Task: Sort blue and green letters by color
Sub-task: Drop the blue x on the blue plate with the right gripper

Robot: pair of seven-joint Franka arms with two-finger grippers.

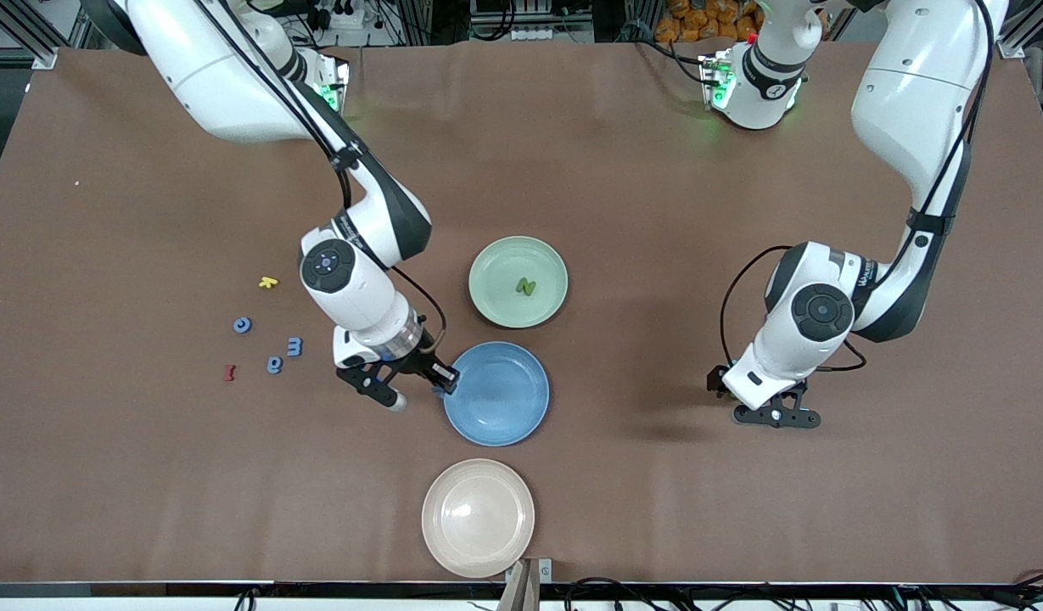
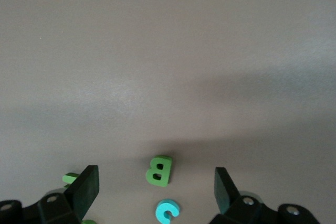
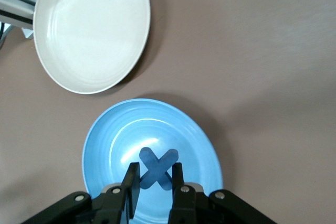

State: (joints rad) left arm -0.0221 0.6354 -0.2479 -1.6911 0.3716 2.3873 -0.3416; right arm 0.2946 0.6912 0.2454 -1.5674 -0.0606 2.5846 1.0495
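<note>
Right gripper (image 3: pixel 156 182) clenched on a blue X letter (image 3: pixel 156 167), hanging over the blue plate (image 1: pixel 508 416) at the rim toward the right arm's end. Left gripper (image 2: pixel 157 192) released, jaws spread wide, low over bare table at the left arm's end; a green B (image 2: pixel 159 170) and a teal C (image 2: pixel 167 211) lie between its fingers (image 2: pixel 84 187).

Loose near the right gripper: three blue letters (image 1: pixel 274 364), a yellow letter (image 1: pixel 268 282), a dark red letter (image 1: pixel 229 372).

Green plate (image 1: pixel 487 288) holds one green N (image 1: pixel 525 287). Cream plate (image 1: pixel 453 526), nearest the front camera, bare inside.
</note>
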